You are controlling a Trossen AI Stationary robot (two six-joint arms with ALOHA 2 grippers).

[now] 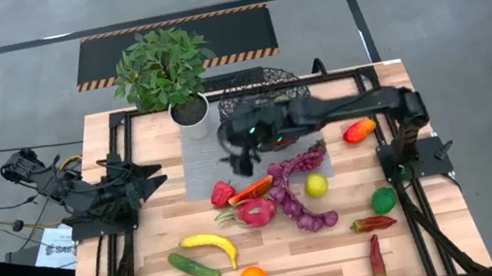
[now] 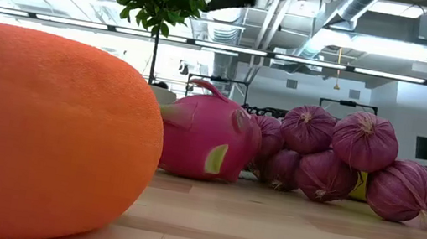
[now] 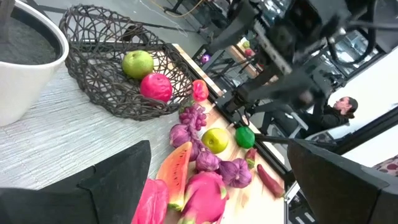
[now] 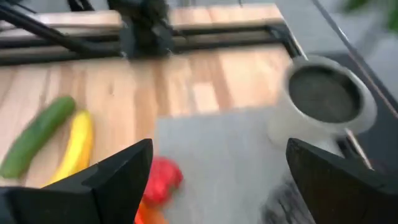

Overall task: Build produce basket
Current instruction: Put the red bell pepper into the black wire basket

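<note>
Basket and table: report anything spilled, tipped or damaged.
Nothing stands out. The basket sits upright on the grey mat holding a green fruit and a red one. The remaining produce lies scattered on the table, intact, and the potted plant stands upright.

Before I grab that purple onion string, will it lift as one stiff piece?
Probably not. The onion string looks like separate bulbs strung in a curving line, so it likely droops from wherever it is pinched. The bulbs are round, so ends may swing and nudge the lemon near it.
</note>
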